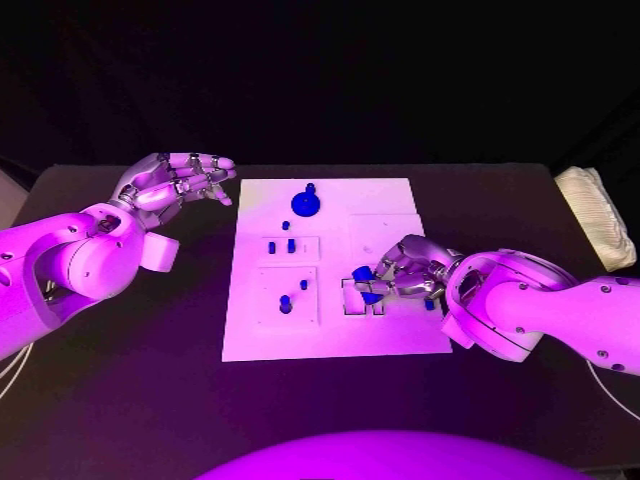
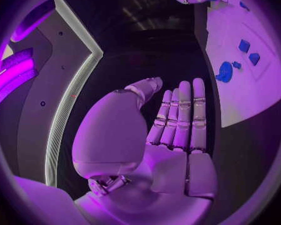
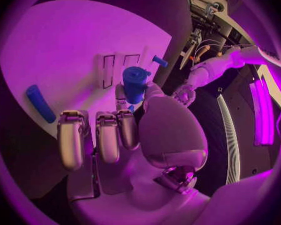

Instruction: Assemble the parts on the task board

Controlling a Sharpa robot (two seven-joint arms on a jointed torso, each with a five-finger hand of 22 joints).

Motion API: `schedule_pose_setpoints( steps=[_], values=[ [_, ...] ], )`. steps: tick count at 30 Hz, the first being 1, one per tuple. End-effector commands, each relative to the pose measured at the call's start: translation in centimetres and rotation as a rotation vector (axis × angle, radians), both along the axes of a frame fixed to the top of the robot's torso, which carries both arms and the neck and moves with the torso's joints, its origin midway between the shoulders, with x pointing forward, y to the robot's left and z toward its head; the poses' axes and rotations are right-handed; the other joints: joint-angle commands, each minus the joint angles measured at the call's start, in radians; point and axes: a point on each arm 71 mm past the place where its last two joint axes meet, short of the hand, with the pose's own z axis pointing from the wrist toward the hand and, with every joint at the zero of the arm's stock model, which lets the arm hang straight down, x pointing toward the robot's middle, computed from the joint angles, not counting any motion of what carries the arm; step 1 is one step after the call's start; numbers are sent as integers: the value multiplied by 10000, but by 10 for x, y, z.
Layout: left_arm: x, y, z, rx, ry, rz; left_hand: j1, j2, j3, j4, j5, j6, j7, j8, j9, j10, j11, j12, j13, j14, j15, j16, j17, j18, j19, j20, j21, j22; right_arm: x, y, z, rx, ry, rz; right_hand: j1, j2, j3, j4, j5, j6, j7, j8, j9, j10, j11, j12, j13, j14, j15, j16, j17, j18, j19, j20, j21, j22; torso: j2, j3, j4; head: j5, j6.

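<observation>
Rt hand point(image 1: 407, 272) pinching blue part point(image 3: 135, 83) upright, directly over task board point(image 1: 335, 340) slots; lt hand point(image 1: 176, 182) empty, fingers apart, well off.

A robotics lab or demo bench, lit in coloured stage-like light. A black table point(image 1: 551, 400) carries a white task board point(image 1: 335, 330) at its middle, dark backdrop behind the board. A folded pale cloth point(image 1: 597, 230) lies to the board's right, near the table edge.
</observation>
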Motion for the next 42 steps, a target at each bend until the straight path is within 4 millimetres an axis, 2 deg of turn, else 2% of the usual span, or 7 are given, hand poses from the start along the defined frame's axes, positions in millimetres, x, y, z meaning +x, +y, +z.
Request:
schedule_pose_setpoints(
  steps=[1, 8, 15, 22, 25, 33, 42],
  values=[
    [-1, -3, 1, -117, 28, -208, -13, 37, -7, 45, 13, 18, -25, 13, -4, -64, 13, -31, -17, -6, 27, -47, 7, 121, 61, -17, -34, -12, -1, 5, -3, -902, -25, 665, -322, -139, 5, -55, -115, 256, -196, 377, 86, 361, -72, -11, 1474, 953, -81, 46, 2211, -143, 885, -73, 42, 2380, -1, 0, -8, 13, -13],
    [-1, -3, 0, -114, 44, -223, -18, 32, -13, 51, 11, 22, -25, 16, -3, -72, 12, -31, -17, -12, 26, -51, 9, 121, 62, -16, -48, -20, 0, 10, -3, -1429, -406, 819, -662, -218, -68, -51, -334, 273, -208, 465, 88, 391, -80, -6, 1522, 956, -85, 52, 2229, -147, 888, -73, 59, 2390, -3, 10, -10, 17, -24],
    [-1, -3, 0, -101, 104, -272, -23, 35, -15, 58, 11, 23, -24, 17, -3, -75, 12, -31, -17, -13, 27, -52, 10, 121, 63, -15, -55, -24, 4, 9, -4, -1735, -633, 689, -822, -249, -104, -49, -321, 276, -212, 504, 89, 393, -84, -22, 1526, 961, -88, 60, 2253, -150, 892, -75, 79, 2399, -8, 1, 1, 20, -6],
    [-1, -3, 0, -89, 142, -294, -32, 38, -17, 67, 10, 22, -22, 17, -4, -77, 13, -31, -17, -15, 28, -53, 11, 121, 64, -13, -61, -28, 6, 11, -6, -1849, -742, 628, -909, -242, -114, -45, -320, 276, -215, 523, 90, 393, -86, -32, 1526, 963, -89, 64, 2265, -153, 895, -76, 91, 2404, 3, 13, -5, 26, -3],
    [-2, -3, 0, -86, 150, -296, -32, 38, -17, 67, 10, 22, -22, 17, -4, -77, 13, -31, -17, -15, 28, -53, 11, 121, 64, -13, -61, -28, 6, 12, -7, -1865, -728, 666, -1121, -245, -153, -44, -496, 264, -217, 574, 91, 398, -88, -49, 1538, 962, -92, 62, 2261, -155, 896, -78, 99, 2409, 8, 13, -6, 29, -8],
    [-1, -2, 0, -74, 160, -279, -42, 47, -18, 81, 11, 19, -21, 16, -5, -82, 15, -31, -18, -19, 31, -55, 12, 120, 64, -11, -73, -36, 6, 15, -9, -1897, -603, 808, -1487, -277, -420, -49, -411, 231, -215, 659, 96, 396, -87, -92, 1545, 959, -91, 54, 2248, -146, 888, -79, 56, 2400, 9, 13, -9, 41, -34],
    [-1, -2, 0, -67, 163, -265, -51, 62, -16, 96, 12, 17, -19, 15, -6, -87, 16, -30, -18, -22, 32, -57, 14, 120, 66, -9, -86, -44, 5, 16, -10, -1886, -555, 862, -1661, -315, -681, -45, -660, 170, -201, 713, 93, 370, -76, -167, 1521, 951, -83, 37, 2212, -134, 875, -74, -9, 2383, -2, 14, -12, 43, -82]
  ],
)
